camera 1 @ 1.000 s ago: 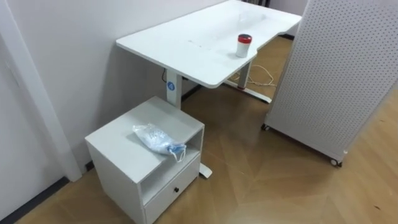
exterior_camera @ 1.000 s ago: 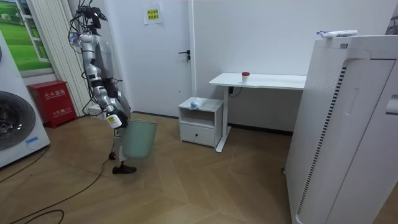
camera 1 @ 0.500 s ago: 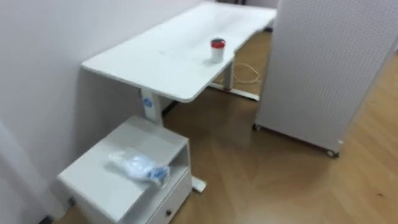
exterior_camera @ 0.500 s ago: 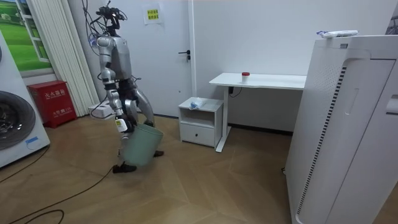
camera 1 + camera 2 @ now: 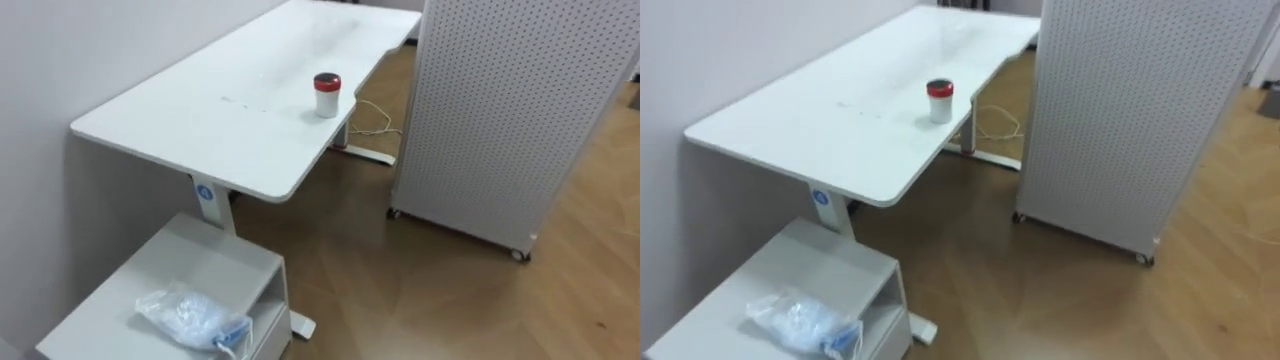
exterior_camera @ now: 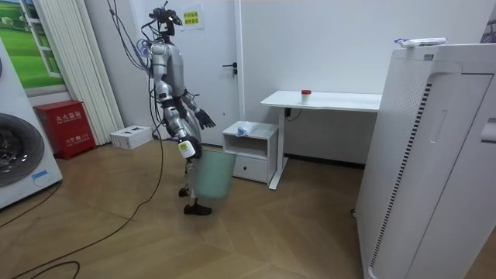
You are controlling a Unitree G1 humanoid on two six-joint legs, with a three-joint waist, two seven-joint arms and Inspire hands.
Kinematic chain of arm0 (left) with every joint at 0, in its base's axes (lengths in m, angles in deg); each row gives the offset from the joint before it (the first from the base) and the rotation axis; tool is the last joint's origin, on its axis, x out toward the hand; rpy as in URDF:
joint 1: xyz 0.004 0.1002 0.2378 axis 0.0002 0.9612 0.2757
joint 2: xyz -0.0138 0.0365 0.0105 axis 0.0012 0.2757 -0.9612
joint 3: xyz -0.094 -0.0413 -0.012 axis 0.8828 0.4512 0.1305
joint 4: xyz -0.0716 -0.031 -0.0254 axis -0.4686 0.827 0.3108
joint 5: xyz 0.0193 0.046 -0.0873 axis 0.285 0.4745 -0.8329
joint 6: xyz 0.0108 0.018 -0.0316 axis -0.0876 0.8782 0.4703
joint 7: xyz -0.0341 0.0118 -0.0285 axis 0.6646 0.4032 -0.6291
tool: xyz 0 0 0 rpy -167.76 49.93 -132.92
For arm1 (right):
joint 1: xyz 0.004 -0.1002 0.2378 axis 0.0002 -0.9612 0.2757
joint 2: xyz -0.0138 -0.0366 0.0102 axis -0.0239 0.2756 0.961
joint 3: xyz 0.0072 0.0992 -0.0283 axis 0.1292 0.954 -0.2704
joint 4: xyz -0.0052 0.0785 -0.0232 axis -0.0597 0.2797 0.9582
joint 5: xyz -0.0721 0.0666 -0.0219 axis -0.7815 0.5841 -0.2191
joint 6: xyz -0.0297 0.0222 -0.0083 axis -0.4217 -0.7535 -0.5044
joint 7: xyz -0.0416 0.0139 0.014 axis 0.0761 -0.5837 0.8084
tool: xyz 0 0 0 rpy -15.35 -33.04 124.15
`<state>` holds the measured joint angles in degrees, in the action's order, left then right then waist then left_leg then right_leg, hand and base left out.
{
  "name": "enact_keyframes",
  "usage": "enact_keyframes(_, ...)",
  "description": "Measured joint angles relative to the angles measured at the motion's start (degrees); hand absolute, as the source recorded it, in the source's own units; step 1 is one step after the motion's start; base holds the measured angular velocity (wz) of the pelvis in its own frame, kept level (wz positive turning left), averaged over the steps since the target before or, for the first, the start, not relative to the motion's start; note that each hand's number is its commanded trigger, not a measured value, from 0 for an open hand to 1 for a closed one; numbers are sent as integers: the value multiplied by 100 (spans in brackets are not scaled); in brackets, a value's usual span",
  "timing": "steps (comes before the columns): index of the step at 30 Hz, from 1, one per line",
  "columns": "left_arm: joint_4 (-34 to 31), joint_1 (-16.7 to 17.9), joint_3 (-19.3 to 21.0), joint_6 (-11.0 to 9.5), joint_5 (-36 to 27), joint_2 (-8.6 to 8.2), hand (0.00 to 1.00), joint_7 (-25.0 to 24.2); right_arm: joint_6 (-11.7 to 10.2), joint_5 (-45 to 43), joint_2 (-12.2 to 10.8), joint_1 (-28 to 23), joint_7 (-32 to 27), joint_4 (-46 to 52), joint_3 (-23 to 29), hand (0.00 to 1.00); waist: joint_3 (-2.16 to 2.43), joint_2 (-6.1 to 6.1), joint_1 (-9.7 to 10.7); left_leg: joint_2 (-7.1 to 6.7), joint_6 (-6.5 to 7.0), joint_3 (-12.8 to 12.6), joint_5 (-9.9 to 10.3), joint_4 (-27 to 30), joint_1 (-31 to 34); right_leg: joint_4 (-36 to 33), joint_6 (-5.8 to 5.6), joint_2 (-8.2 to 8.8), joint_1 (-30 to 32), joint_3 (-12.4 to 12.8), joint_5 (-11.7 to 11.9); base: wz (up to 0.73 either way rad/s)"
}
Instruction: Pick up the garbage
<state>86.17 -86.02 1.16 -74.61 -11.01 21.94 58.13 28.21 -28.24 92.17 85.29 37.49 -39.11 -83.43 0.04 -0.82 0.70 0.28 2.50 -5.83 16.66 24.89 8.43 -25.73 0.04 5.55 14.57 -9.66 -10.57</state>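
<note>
1. The wooden floor point(image 5: 430, 290) gives me open room across the lower right of the eye views, between the cabinet and the panel.
2. A perforated white panel point(image 5: 500, 110) on castors fills the upper right. Its bottom edge stands near the desk's far end, with a strip of floor between them.
3. The white desk point(image 5: 200, 110) runs from the left centre to the top along the wall, and its rounded front corner overhangs the cabinet's back.
4. The white cabinet point(image 5: 185, 280) sits lower left, and the robot stands just beside it in the room view.
5. A green bin point(image 6: 211, 172) hangs between the robot and the cabinet. The right hand point(image 6: 186, 147) is at its rim, though I cannot tell how the fingers sit.
6. The garbage, a clear plastic bag point(image 5: 188, 316), lies on the cabinet top near its front edge, apart from both hands.
7. The left hand point(image 6: 204, 118) is raised with its fingers spread and released.
8. A red-lidded cup point(image 5: 327, 95) stands upright near the desk's front edge.
</note>
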Motion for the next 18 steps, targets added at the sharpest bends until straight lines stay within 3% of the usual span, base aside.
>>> enact_keyframes(4,-14,52,4,-173,0,7,0,144,-169,-6,-35,55,105,-116,-337,100,-20,24,-108,145,-219,5,-176,-720,-489,528,110,-280,-409,-15,81,-3)
enact_keyframes(7,-106,64,10,-197,6,-43,0,247,-193,-6,-38,117,192,-122,-337,100,-29,21,-106,204,-237,16,-185,-780,-521,628,131,-369,-458,-13,71,-4)
enact_keyframes(11,-304,30,15,-457,1,-39,0,447,-284,-71,-49,167,198,-112,-343,100,-54,-4,-93,219,-238,120,-185,-784,-507,725,133,-379,-504,2,72,-2)
enact_keyframes(15,-454,-272,-161,-697,4,-18,0,926,-419,26,-63,263,179,-94,-659,100,-110,-50,-94,188,-242,147,-181,-759,-376,720,127,-379,-385,-12,74,4)
enact_keyframes(18,-708,-446,-270,-911,20,-22,0,1248,-533,51,-120,413,193,-105,-715,100,-122,-28,-93,171,-242,129,-181,-713,-122,695,115,-359,-138,-54,120,3)
